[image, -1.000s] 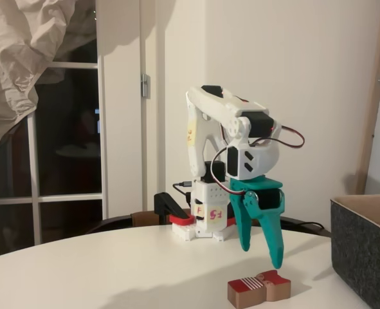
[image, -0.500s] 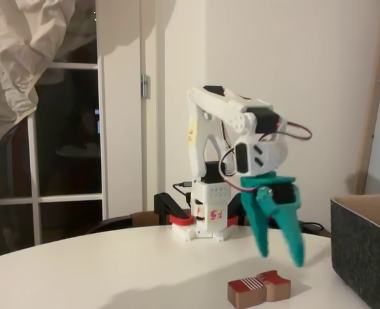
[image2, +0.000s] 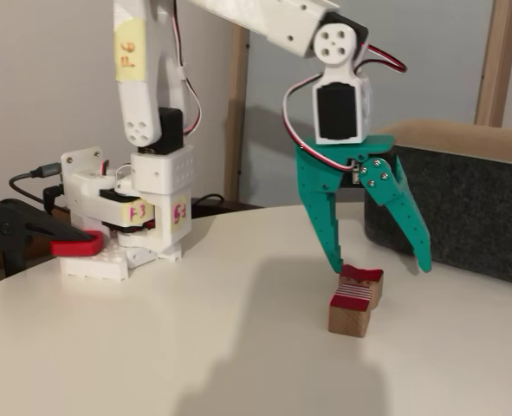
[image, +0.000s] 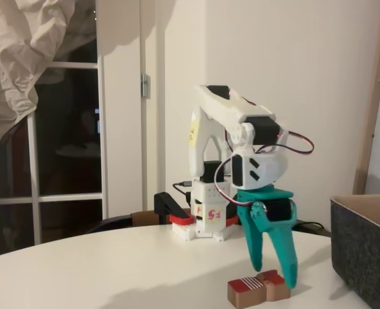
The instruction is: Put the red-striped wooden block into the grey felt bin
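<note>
We see the red-striped wooden block (image2: 354,301) lying flat on the white desk (image2: 195,347), red top up with its red-and-white striped part toward one end, sides light-brown wood. The grey felt bin (image2: 463,199) stands upright nearby, apart from it, dark-walled with a paler rim.

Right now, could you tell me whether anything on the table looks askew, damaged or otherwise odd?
Nothing stands out. The wooden block lies flat and whole on the table, the felt bin stands upright with straight walls, and the open gripper hangs over the block, tips down around its far end.
</note>
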Controlling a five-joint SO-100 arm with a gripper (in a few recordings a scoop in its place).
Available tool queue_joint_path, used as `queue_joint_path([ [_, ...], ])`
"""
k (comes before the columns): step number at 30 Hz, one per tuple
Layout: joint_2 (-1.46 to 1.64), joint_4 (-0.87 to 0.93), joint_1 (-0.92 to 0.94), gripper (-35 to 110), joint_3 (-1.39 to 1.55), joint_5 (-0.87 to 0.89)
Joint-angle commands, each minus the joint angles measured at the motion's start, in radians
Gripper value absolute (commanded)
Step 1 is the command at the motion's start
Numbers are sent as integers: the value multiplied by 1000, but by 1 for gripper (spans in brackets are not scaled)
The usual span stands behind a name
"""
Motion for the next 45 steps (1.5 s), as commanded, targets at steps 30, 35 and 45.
queue_joint_path([
  [30,-201,-12,29,29,-17,-67],
  [35,-232,-37,21,21,-17,-94],
  [45,-241,-48,18,9,-18,-121],
])
